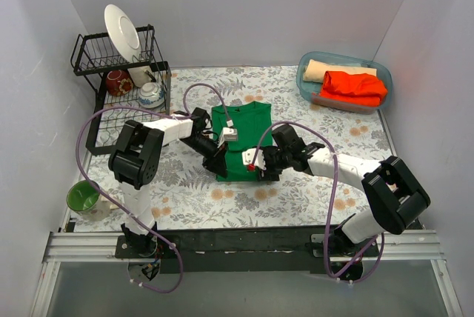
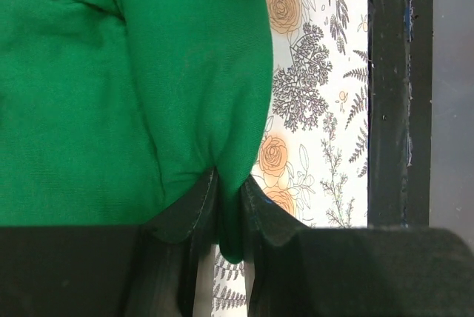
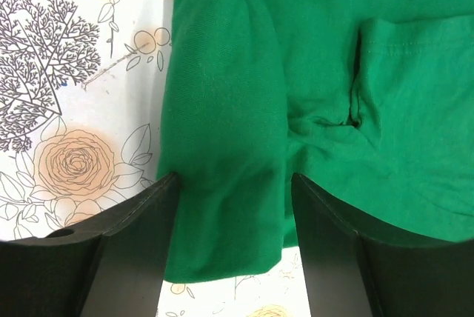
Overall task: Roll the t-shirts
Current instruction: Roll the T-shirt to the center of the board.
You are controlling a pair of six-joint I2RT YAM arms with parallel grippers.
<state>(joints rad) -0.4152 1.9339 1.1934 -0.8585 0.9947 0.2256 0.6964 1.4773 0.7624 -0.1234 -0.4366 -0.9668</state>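
The emerald green t-shirt [image 1: 241, 135] lies folded into a narrow strip in the middle of the floral table. My left gripper [image 1: 220, 165] is at its near left corner, shut on a thin fold of the green cloth [image 2: 148, 95], which is pinched between its fingers [image 2: 229, 213]. My right gripper [image 1: 261, 165] is at the near right corner. Its jaws stand apart around a thick rolled fold of the shirt [image 3: 229, 124], which fills the gap [image 3: 235, 206]. An orange-red t-shirt [image 1: 354, 86] and a pale tan one [image 1: 333, 70] lie rolled in a bin.
The blue plastic bin [image 1: 304, 69] stands at the back right. A black dish rack [image 1: 92, 121] at the back left holds a white plate [image 1: 122, 32], a mug and a bowl [image 1: 150, 95]. A green mug [image 1: 83, 197] stands near left. The black table rail [image 2: 389, 95] runs close by.
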